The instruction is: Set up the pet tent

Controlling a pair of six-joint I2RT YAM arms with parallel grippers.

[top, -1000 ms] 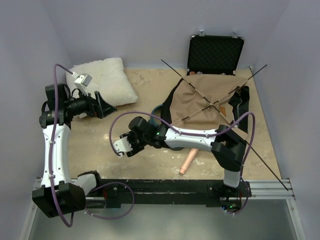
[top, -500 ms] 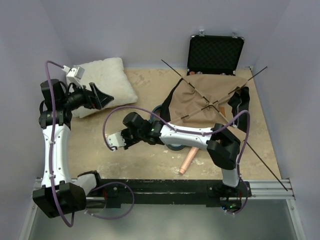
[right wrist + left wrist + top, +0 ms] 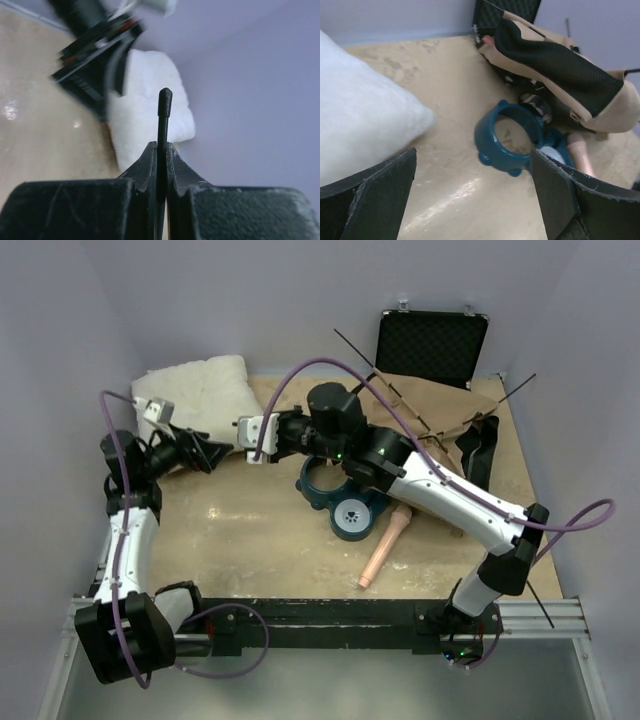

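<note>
The tan-brown pet tent [image 3: 440, 405] with black mesh lies collapsed at the back right, its thin dark poles [image 3: 352, 346] sticking out. It also shows in the left wrist view [image 3: 560, 65]. My right gripper [image 3: 252, 438] reaches far left, near the white pillow, and in its own view [image 3: 159, 146] it is shut on a thin dark pole [image 3: 164, 102] whose tip stands just past the jaws. My left gripper [image 3: 205, 454] is open and empty in its own view [image 3: 475, 200], well above the table beside the pillow and apart from the tent.
A fluffy white pillow [image 3: 200, 395] lies at the back left. A blue ring-shaped bowl [image 3: 345, 502] and a peach cylinder [image 3: 385, 550] lie mid-table under the right arm. An open black case [image 3: 432, 340] stands against the back wall.
My right arm has risen high and moved a little back. The tent has shifted back, uncovering the blue bowl. My left gripper has dropped lower.
</note>
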